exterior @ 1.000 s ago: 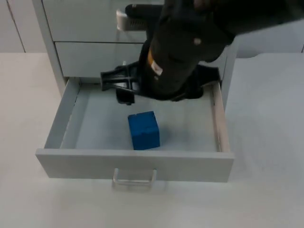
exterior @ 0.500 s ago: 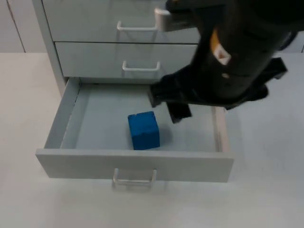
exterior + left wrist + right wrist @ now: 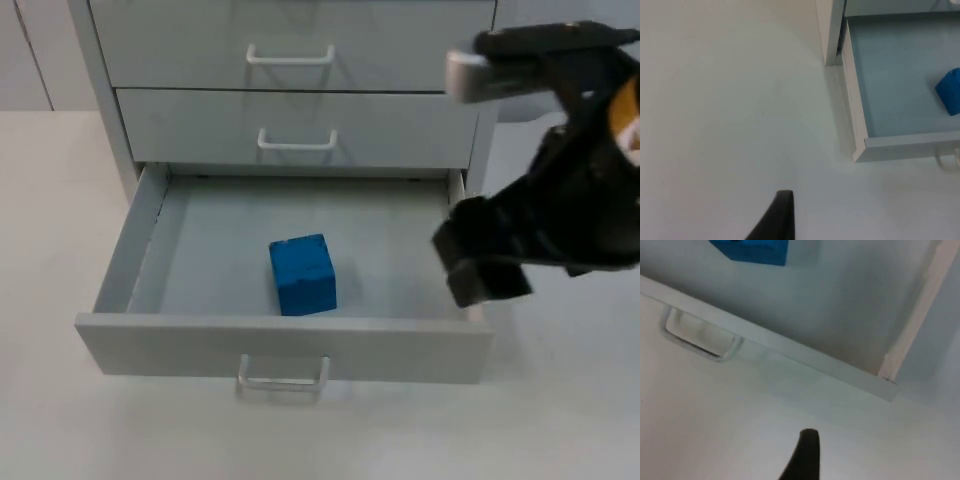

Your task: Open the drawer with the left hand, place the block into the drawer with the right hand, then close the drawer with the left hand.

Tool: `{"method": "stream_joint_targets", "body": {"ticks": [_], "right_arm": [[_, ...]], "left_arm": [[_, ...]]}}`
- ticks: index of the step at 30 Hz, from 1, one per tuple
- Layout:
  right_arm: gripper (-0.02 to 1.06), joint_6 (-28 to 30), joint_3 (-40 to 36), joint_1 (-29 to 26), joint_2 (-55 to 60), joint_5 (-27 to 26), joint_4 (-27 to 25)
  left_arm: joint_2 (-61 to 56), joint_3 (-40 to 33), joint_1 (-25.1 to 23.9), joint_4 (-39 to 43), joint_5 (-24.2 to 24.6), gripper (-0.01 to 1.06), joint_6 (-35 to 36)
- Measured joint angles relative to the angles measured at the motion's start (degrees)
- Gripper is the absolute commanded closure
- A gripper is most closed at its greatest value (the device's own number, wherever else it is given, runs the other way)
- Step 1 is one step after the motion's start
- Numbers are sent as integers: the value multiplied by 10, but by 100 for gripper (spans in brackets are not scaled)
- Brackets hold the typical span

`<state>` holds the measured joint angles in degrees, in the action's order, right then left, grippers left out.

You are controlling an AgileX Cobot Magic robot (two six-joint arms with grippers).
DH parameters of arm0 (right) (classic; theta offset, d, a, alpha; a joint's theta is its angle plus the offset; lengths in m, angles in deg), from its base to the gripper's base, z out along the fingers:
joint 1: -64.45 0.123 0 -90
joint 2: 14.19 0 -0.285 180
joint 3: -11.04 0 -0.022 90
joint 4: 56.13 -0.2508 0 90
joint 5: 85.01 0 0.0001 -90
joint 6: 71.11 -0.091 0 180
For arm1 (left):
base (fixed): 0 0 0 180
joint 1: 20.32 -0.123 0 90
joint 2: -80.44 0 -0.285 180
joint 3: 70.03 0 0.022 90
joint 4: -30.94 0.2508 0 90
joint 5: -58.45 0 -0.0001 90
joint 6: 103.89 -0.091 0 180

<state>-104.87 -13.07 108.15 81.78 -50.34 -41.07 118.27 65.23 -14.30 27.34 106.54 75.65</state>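
The white tabletop (image 3: 50, 420) is spreading out under everything, and the grey cabinet (image 3: 300, 110) is standing on it against the back, its two upper drawers sitting flush. The bottom drawer (image 3: 285, 345) is hanging pulled out toward the camera, its handle (image 3: 283, 375) facing front and its floor lying exposed. The right arm (image 3: 590, 180) is coming in from the upper right, hovering beside the drawer's right wall and partly over the tabletop there. The right gripper (image 3: 480, 268) is hanging just over the drawer's front right corner, carrying nothing that can be seen, and its fingers are partly open. In the right wrist view its fingertip (image 3: 805, 452) is pointing over the tabletop just in front of the drawer front, with the handle nearby. The left gripper (image 3: 777, 215) is waiting over bare tabletop, well to the left of the cabinet and drawer; its fingers cannot be judged. The blue block (image 3: 302, 274) is sitting on the drawer floor, near the front wall and about midway across, touching neither gripper.
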Motion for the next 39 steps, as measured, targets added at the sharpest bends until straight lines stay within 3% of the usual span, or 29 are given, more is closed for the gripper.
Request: {"method": "stream_joint_targets", "body": {"ticks": [14,19,24,31,39], "right_arm": [[30,159,-57,-198,-104,20,-87],[30,256,-63,-306,-142,71,-137],[30,301,-63,-373,-168,116,-146],[30,345,-63,-415,-198,142,-181],[30,350,-63,-415,-207,152,-157]], "left_arm": [[0,0,0,0,0,0,-6],[0,0,0,0,0,0,-7],[0,0,0,0,0,0,-10],[0,0,0,0,0,0,-10],[0,0,0,0,0,0,-11]]}}
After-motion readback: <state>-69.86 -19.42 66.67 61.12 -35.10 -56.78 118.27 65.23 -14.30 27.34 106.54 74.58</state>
